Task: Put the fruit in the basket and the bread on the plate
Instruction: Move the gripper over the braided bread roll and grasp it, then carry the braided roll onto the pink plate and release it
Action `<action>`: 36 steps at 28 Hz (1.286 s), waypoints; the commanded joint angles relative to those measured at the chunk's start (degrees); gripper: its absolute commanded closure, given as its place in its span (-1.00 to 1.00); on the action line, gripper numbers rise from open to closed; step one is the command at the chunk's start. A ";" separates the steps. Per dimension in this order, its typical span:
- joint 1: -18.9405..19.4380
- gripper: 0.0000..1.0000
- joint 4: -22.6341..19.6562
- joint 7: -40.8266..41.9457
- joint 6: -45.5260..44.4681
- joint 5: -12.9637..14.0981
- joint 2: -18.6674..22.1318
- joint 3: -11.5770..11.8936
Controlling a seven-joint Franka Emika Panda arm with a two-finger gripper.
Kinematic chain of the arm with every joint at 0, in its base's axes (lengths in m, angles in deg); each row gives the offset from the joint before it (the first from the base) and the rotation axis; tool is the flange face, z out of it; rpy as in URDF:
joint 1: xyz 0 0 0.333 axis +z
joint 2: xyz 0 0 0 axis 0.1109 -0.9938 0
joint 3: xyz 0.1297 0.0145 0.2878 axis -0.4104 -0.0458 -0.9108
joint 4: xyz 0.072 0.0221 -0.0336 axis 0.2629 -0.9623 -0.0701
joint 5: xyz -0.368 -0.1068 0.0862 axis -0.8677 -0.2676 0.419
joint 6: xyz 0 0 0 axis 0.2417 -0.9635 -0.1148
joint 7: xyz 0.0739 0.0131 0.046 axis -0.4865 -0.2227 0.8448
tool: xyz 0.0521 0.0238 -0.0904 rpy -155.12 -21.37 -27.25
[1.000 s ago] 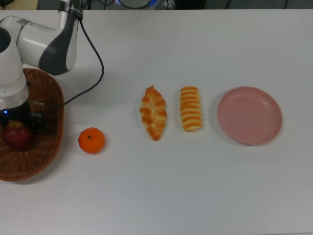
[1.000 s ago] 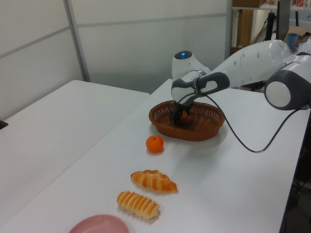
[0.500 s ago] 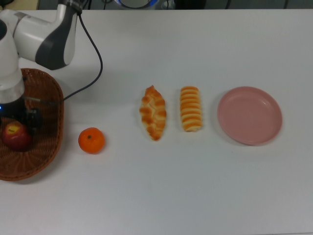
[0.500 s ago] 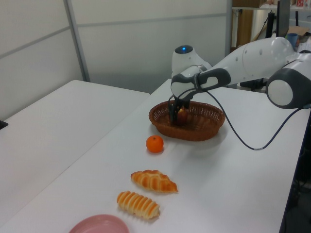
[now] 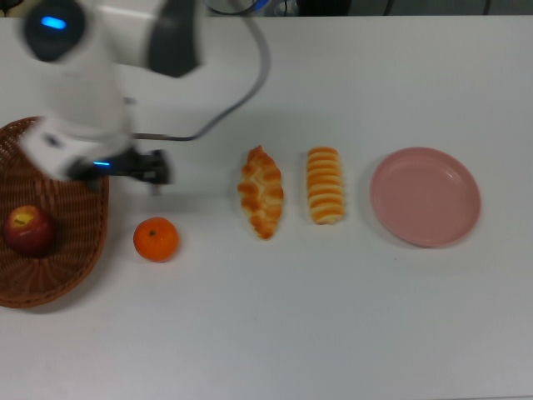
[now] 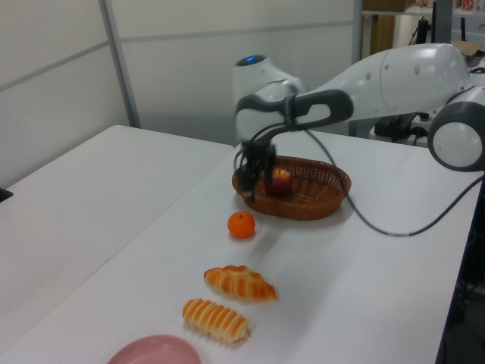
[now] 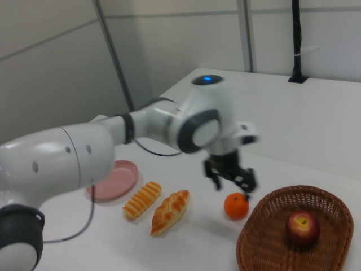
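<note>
The dark red apple [image 5: 29, 231] lies alone inside the wicker basket [image 5: 90, 260] at the top view's left edge. The orange tangerine [image 5: 156, 239] sits on the table just outside the basket's rim. My gripper [image 7: 232, 183] hangs open and empty in the air, just above and behind the tangerine [image 7: 236, 206]. The braided loaf [image 5: 261, 192] and the ridged striped loaf [image 5: 325, 184] lie side by side in the middle of the table. To the top view's right of them rests the pink plate [image 5: 425, 197], with nothing on it.
A black cable [image 5: 250, 83] trails from the arm over the table behind the loaves. The arm's white body [image 5: 83, 75] hangs over the basket's far end. A second white table [image 6: 83, 197] stands at the left view's left.
My gripper has come up out of the basket, leaving the apple behind in it. It has swung toward the top view's right and now hovers near the tangerine.
</note>
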 commanded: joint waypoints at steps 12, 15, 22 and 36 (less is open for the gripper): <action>18.47 -1.00 -2.90 -1.91 -9.93 -2.14 -1.98 1.18; 21.37 -1.00 -3.95 -2.87 -9.75 -6.36 -3.74 1.09; 21.90 -0.91 -4.30 -4.64 -9.05 -8.56 -5.85 1.09; 21.11 1.00 -3.43 -5.07 -8.87 -5.76 -4.97 1.97</action>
